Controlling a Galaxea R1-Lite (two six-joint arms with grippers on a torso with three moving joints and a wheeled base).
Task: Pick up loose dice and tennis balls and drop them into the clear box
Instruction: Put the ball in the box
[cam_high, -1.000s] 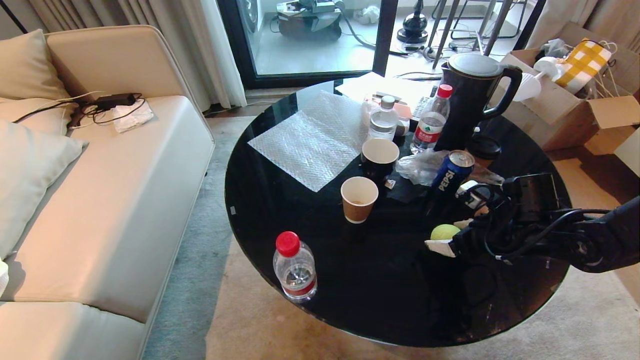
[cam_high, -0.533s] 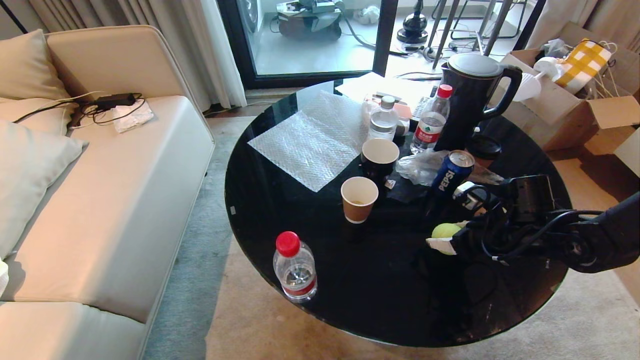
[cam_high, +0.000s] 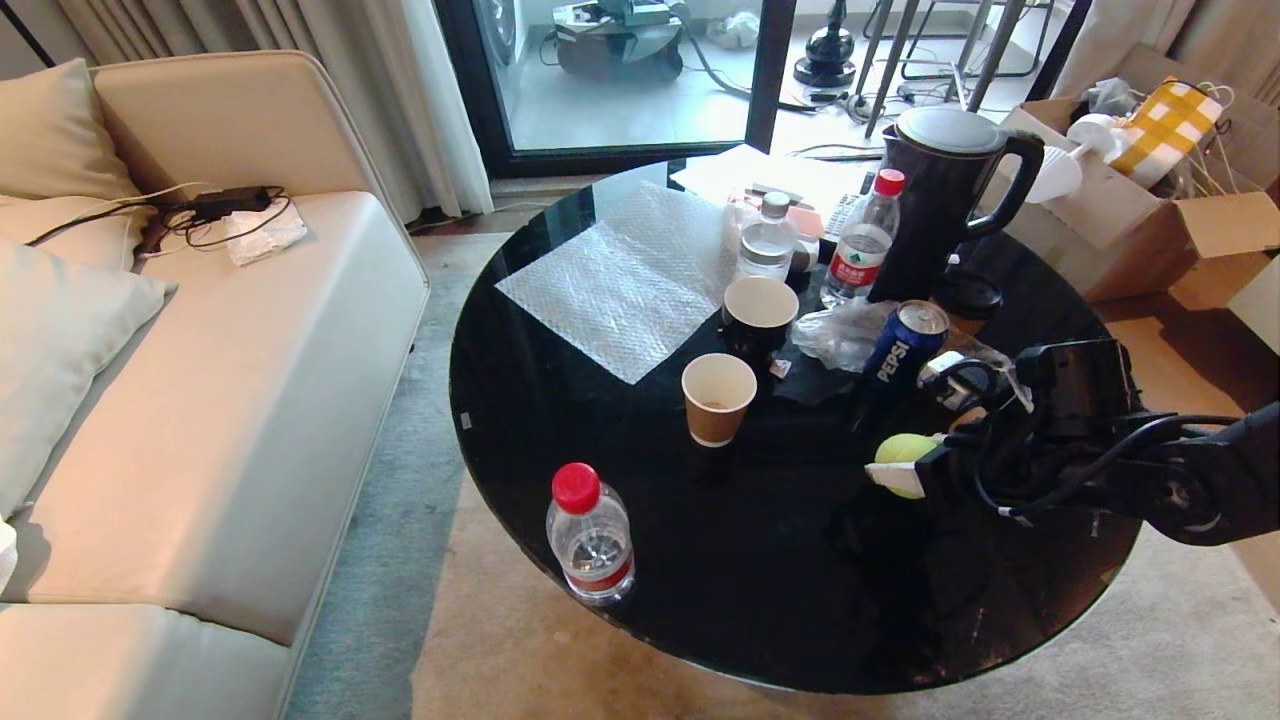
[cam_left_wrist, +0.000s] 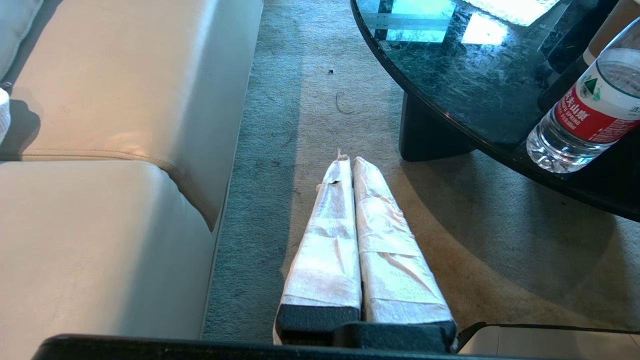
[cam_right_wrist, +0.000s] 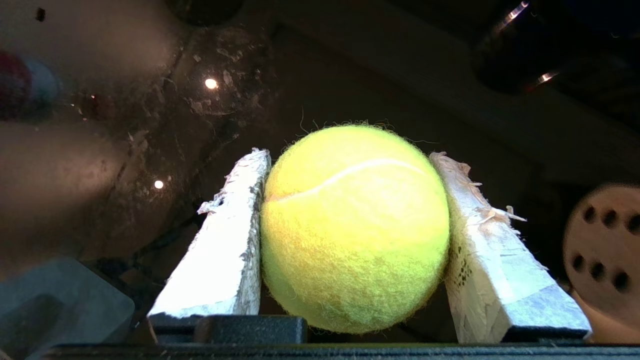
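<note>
A: Item one, tennis ball (cam_right_wrist: 354, 227). Location?

B: Clamped between the taped fingers (cam_right_wrist: 222, 245) of the right gripper (cam_high: 905, 468), both pads pressed against its sides. In the head view it sits over the right part of the round black table (cam_high: 600, 420), just in front of the Pepsi can (cam_high: 903, 345).

A: Item two, pale beige die (cam_right_wrist: 602, 240)?

B: Close beside the held ball, seen clearly only in the right wrist view, black pips showing, partly cut off by the frame edge. Whether it rests on the table cannot be told.

A: Left gripper (cam_left_wrist: 348, 159)?

B: Fingers pressed together, nothing between them. It hangs over the carpet (cam_left_wrist: 310, 100) between the sofa (cam_left_wrist: 120, 150) and the table edge.

A: Other stock on the table?

B: Brown paper cup (cam_high: 718, 397), black cup (cam_high: 759, 313) behind it, red-capped water bottle (cam_high: 590, 535) near the front edge, two more bottles (cam_high: 860, 250) by the black kettle (cam_high: 945, 195), sheet of bubble wrap (cam_high: 630, 280).
</note>
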